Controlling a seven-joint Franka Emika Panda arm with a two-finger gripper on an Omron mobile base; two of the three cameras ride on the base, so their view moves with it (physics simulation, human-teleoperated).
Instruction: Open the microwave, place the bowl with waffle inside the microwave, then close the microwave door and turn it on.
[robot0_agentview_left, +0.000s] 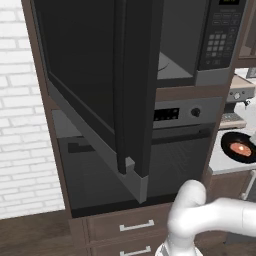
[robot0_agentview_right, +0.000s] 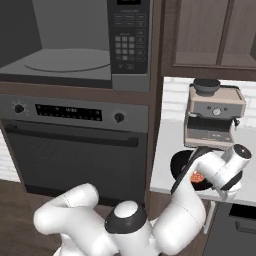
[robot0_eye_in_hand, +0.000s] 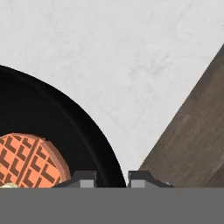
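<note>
The microwave is built in above the oven, and its cavity with a round turntable is exposed. The microwave door is swung wide open to the left. The bowl with waffle is a shallow black bowl resting on the white counter to the right. The orange-brown waffle lies at its middle. My gripper is down at the bowl's near rim, one finger inside and one outside, shut on that rim.
A grey wall oven with a bar handle sits under the microwave. A coffee machine stands on the counter just behind the bowl. The counter's edge runs close beside the bowl, with wood floor below. Drawers lie under the oven.
</note>
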